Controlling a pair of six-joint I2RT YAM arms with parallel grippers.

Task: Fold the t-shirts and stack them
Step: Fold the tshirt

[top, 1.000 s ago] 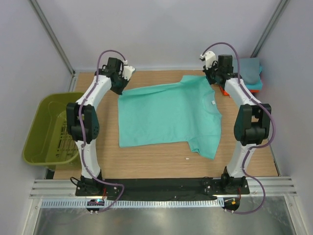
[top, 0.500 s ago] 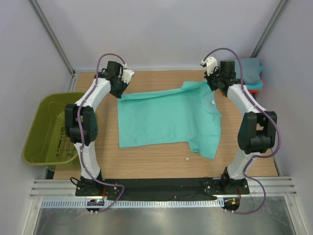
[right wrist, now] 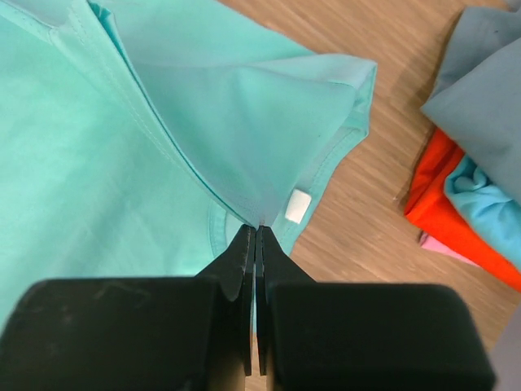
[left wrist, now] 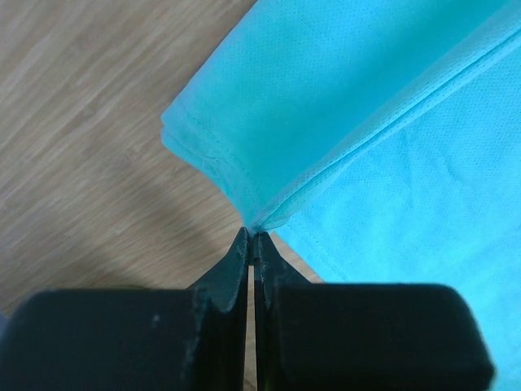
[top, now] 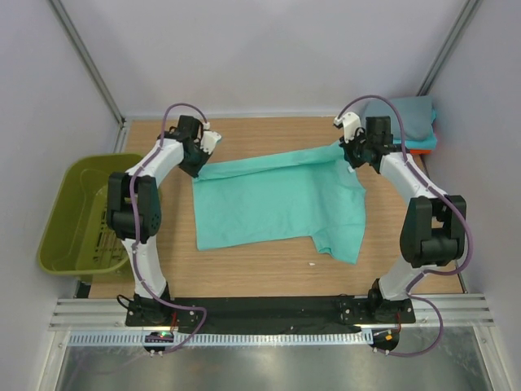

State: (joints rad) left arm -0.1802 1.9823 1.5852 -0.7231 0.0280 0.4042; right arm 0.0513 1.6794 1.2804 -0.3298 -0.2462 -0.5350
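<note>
The mint green t-shirt (top: 277, 199) lies spread on the wooden table, its far edge lifted and pulled toward the near side. My left gripper (top: 200, 160) is shut on the shirt's far left corner (left wrist: 254, 218). My right gripper (top: 352, 155) is shut on the far right edge by the collar (right wrist: 259, 213), next to the white label (right wrist: 298, 204). A pile of grey (top: 404, 119), orange-red (right wrist: 456, 224) and cyan (right wrist: 488, 199) shirts sits at the far right corner.
An olive-green plastic basket (top: 61, 232) stands off the table's left side. Bare wood (top: 269, 273) shows in front of the shirt. White walls close in the back and sides.
Both grippers have drawn the shirt's far edge up and toward the near side, so the back of the shirt now folds over and the far table strip is uncovered.
</note>
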